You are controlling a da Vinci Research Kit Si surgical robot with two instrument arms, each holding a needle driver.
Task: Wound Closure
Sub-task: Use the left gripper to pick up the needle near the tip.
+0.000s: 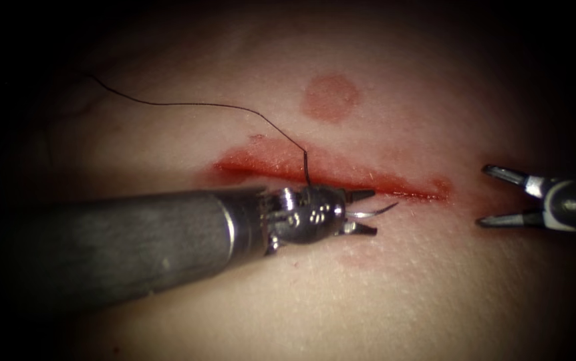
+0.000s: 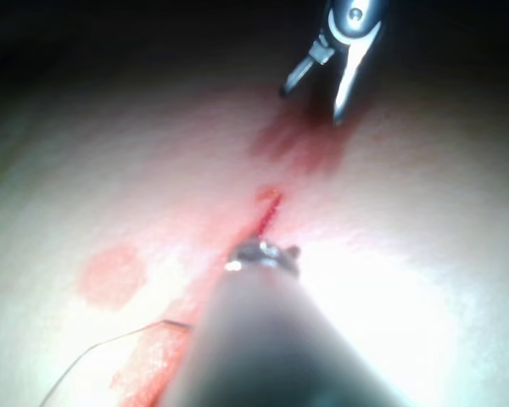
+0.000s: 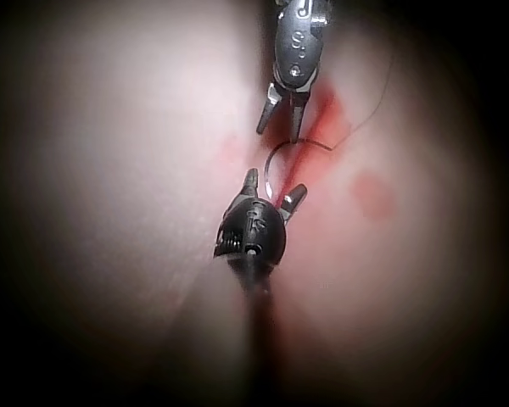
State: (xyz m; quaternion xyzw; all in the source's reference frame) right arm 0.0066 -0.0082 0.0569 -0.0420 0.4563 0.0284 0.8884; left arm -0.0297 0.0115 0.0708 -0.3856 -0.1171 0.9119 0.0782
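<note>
The cut (image 1: pixel 341 175) runs across the tissue (image 1: pixel 435 281), wet with red fluid. My left tool (image 1: pixel 371 212) lies just on the near side of the cut, jaws open. The curved needle (image 1: pixel 373 212) sits between those jaws, its tip pointing right; I cannot tell if it is gripped or in the tissue. Dark thread (image 1: pixel 201 105) rises from behind the left tool's wrist and trails away to the far left. My right tool (image 1: pixel 485 195) hovers off the cut's right end, jaws open and holding nothing. The right wrist view has the needle's arc (image 3: pixel 268 165) between both tools (image 3: pixel 275 185).
A round red mark (image 1: pixel 330 97) lies on the tissue beyond the cut. The left tool's thick shaft (image 1: pixel 121 247) covers the tissue on the near left. In the left wrist view the right tool (image 2: pixel 313 102) hangs over a red smear (image 2: pixel 301 144).
</note>
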